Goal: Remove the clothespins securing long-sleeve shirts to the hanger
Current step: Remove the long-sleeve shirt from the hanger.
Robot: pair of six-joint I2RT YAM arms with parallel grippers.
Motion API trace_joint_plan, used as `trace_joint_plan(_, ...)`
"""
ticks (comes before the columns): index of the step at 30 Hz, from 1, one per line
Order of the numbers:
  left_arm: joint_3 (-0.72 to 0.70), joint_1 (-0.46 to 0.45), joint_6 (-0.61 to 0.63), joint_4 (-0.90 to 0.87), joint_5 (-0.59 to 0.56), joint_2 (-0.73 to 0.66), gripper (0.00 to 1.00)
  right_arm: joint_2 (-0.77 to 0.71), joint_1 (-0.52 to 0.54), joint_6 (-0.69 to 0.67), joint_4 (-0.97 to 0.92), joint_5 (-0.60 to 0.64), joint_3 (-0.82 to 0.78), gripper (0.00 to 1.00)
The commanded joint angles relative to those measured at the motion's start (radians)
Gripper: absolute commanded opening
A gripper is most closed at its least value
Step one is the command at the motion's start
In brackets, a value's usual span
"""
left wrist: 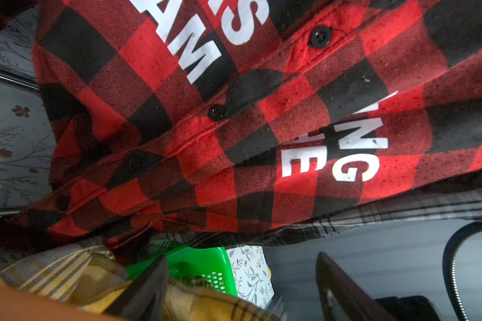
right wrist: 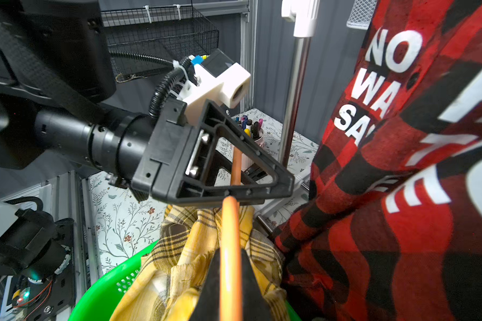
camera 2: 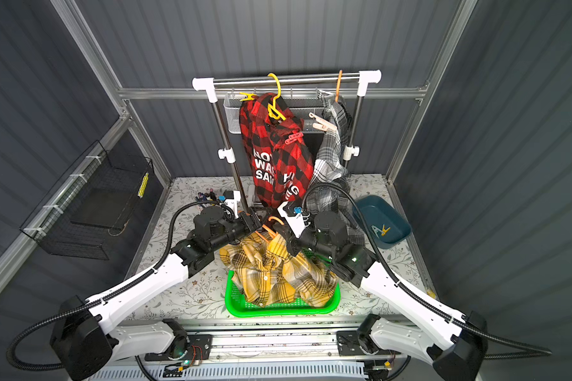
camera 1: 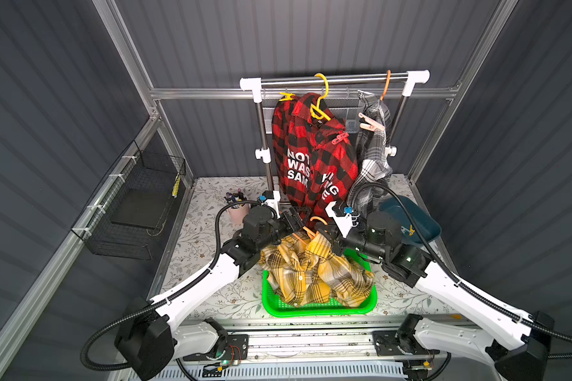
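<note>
The yellow-and-black shirt (camera 1: 311,270) lies heaped in a green basket (camera 1: 311,308), still on an orange hanger (right wrist: 230,222). My right gripper (right wrist: 230,266) is shut on that hanger's rod. My left gripper (left wrist: 241,266) stands open just beyond it, with the hanger's arm at its jaws. On the rack hang the red-and-black shirt (camera 1: 311,148) and the grey plaid shirt (camera 1: 373,155). A yellow clothespin (camera 1: 286,96) and a red clothespin (camera 1: 340,138) sit on the red shirt's shoulders. A salmon-pink clothespin (camera 1: 370,124) clips the grey shirt.
A dark blue bin (camera 1: 420,221) at the right holds two loose clothespins (camera 1: 410,230). A pink pen cup (camera 1: 238,211) stands behind my left wrist. A black wire basket (camera 1: 136,211) hangs on the left wall. The rack's rail (camera 1: 344,79) spans the back.
</note>
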Motion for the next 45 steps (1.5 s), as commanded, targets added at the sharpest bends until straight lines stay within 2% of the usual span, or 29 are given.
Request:
trace_joint_plan(1, -0.01, -0.001, -0.047, 0.116, 0.029, 0.023, 0.71, -0.003, 0.008, -0.016, 0.05, -0.025, 0.016, 0.0)
trace_joint_plan(4, -0.018, 0.0, -0.079, 0.168, 0.028, 0.034, 0.44, -0.003, 0.008, -0.02, 0.051, -0.029, 0.011, 0.0)
trace_joint_plan(7, -0.018, -0.001, -0.094, 0.196, 0.021, 0.038, 0.23, -0.005, 0.008, -0.018, 0.05, -0.03, 0.005, 0.0)
trace_joint_plan(11, -0.02, 0.0, -0.127, 0.245, 0.012, 0.037, 0.0, -0.008, 0.008, -0.01, 0.046, -0.031, -0.003, 0.24)
trace_joint_plan(16, 0.002, 0.013, -0.145, 0.289, 0.005, 0.034, 0.0, -0.026, 0.008, 0.032, 0.054, -0.03, -0.042, 0.51)
trace_joint_plan(18, 0.018, 0.028, -0.144, 0.296, 0.012, 0.03, 0.0, -0.032, 0.008, 0.052, 0.058, -0.029, -0.063, 0.6)
trace_joint_plan(21, 0.041, 0.057, -0.133, 0.29, 0.019, 0.022, 0.0, -0.039, 0.008, 0.097, 0.084, -0.024, -0.105, 0.67)
trace_joint_plan(28, 0.06, 0.185, -0.168, 0.303, 0.09, -0.015, 0.0, -0.023, 0.006, 0.203, 0.147, 0.023, -0.23, 0.73)
trace_joint_plan(34, 0.061, 0.345, -0.234, 0.324, 0.161, -0.082, 0.0, 0.023, 0.007, 0.325, 0.235, 0.055, -0.388, 0.75)
trace_joint_plan(40, 0.089, 0.479, -0.277, 0.308, 0.228, -0.14, 0.0, 0.083, 0.004, 0.395, 0.251, 0.095, -0.459, 0.76)
trace_joint_plan(43, 0.044, 0.574, -0.43, 0.399, 0.281, -0.127, 0.0, -0.012, -0.018, 0.406, 0.248, 0.091, -0.477, 0.78)
trace_joint_plan(45, -0.018, 0.621, -0.596, 0.575, 0.31, -0.084, 0.0, -0.101, -0.042, 0.394, 0.227, 0.085, -0.479, 0.79)
